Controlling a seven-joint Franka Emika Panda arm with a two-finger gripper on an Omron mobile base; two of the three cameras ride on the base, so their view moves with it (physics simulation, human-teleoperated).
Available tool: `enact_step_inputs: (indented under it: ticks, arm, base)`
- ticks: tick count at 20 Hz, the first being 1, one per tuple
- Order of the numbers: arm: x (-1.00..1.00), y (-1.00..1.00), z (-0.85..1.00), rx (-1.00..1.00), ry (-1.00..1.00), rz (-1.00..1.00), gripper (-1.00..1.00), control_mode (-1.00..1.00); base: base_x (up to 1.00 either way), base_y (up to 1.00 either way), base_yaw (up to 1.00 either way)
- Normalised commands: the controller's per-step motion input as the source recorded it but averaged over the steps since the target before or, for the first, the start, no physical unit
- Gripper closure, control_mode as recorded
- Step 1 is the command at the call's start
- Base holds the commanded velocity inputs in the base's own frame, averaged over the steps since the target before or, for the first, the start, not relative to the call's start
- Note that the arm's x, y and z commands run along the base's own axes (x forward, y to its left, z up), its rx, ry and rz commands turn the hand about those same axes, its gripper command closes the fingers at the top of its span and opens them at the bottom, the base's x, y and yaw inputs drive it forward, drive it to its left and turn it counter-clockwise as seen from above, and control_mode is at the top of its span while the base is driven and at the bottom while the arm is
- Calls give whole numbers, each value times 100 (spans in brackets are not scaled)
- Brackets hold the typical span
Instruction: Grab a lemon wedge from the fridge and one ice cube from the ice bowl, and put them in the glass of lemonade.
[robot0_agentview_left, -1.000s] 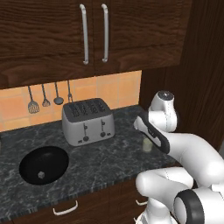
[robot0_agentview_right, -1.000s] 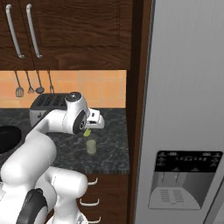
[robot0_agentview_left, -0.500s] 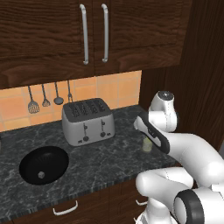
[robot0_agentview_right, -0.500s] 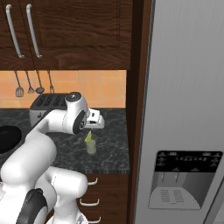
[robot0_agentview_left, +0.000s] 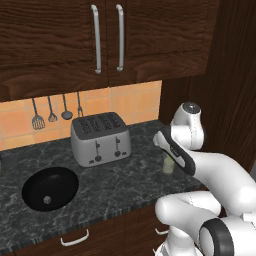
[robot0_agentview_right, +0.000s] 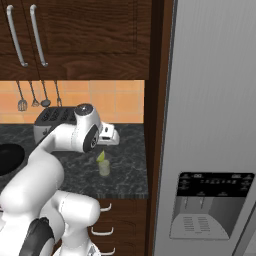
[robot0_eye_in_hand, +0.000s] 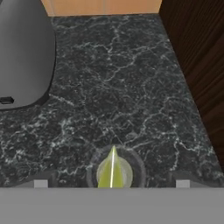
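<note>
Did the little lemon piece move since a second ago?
Yes. In the right base view the lemon wedge has dropped from up by the gripper down to the rim of the glass of lemonade, which stays put on the counter.

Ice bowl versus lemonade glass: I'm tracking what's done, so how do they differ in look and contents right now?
The ice bowl is wide, shallow and black; the glass of lemonade is small, upright and clear. The bowl holds one pale ice cube; the glass holds yellow-green liquid with the lemon wedge at its rim. The bowl sits left of the toaster, the glass to its right. Both stand on the dark counter.
</note>
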Motion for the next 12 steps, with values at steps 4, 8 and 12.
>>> enact_step_inputs:
  ticks: [4, 8, 12]
  arm:
    - [-2, -2, 31, 7, -6, 0, -100, -100]
    - [-32, 0, 30, 6, -6, 0, -100, -100]
    - [-91, 0, 24, 6, -4, -1, -100, -100]
  base:
    - [0, 0, 0]
    - [0, 0, 0]
    - [0, 0, 0]
